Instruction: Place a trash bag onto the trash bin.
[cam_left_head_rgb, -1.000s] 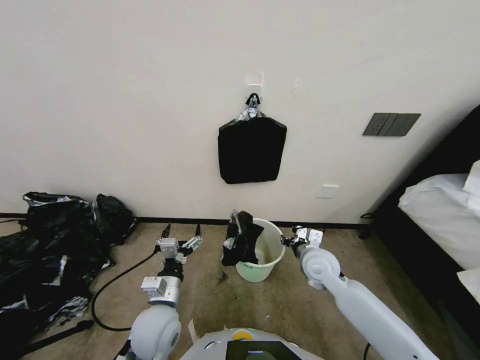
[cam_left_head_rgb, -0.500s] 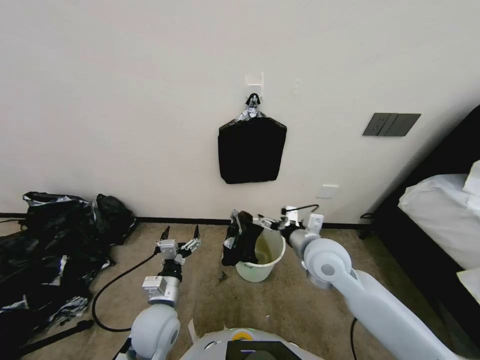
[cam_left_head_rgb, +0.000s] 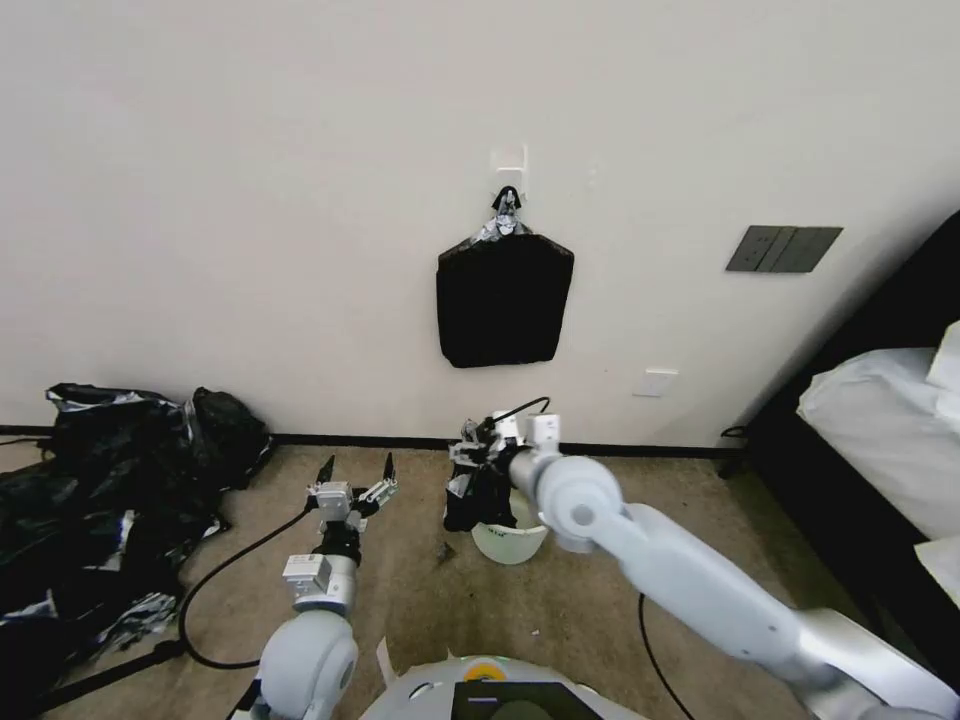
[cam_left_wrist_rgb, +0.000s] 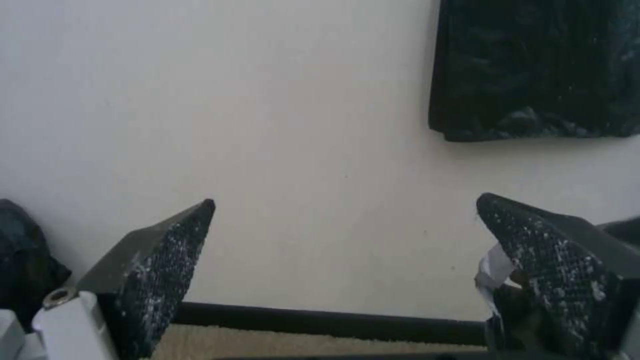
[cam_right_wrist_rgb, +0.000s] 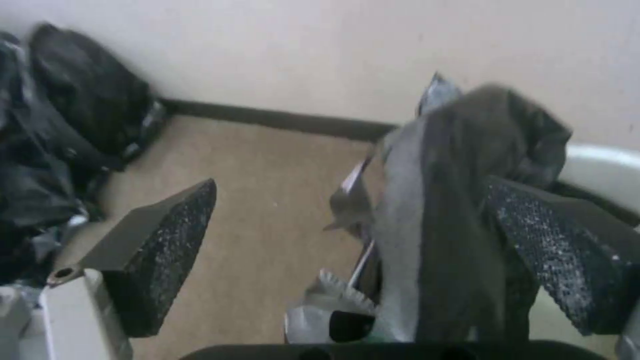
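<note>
The bag (cam_left_head_rgb: 482, 490) is thin, glossy black plastic, crumpled into tall folds with a grey sheen, and it hangs draped over the left edge of the bin (cam_left_head_rgb: 510, 542), a smooth cream-white round bucket standing on the beige carpet just below the middle of the head view. The right gripper (cam_left_head_rgb: 478, 452) sits at the top of the bag, above the bin's rim, its arm reaching in from the lower right of the frame. In the right wrist view this gripper (cam_right_wrist_rgb: 360, 245) is spread wide, its dark, speckled, wedge-shaped pads on either side of the bag (cam_right_wrist_rgb: 460, 235): one pad is close against the folds on the bin's side, the other stands well apart over bare carpet. The bin's pale rim (cam_right_wrist_rgb: 600, 167) curves behind the bag there. The left gripper (cam_left_head_rgb: 357, 472) is held up left of the bin, well apart from the bag, its fingers also splayed wide and empty. A flat black bundle (cam_left_head_rgb: 504, 298) hangs on the wall above the bin, and a heap of black sheeting (cam_left_head_rgb: 110, 500) lies at the left edge.
</note>
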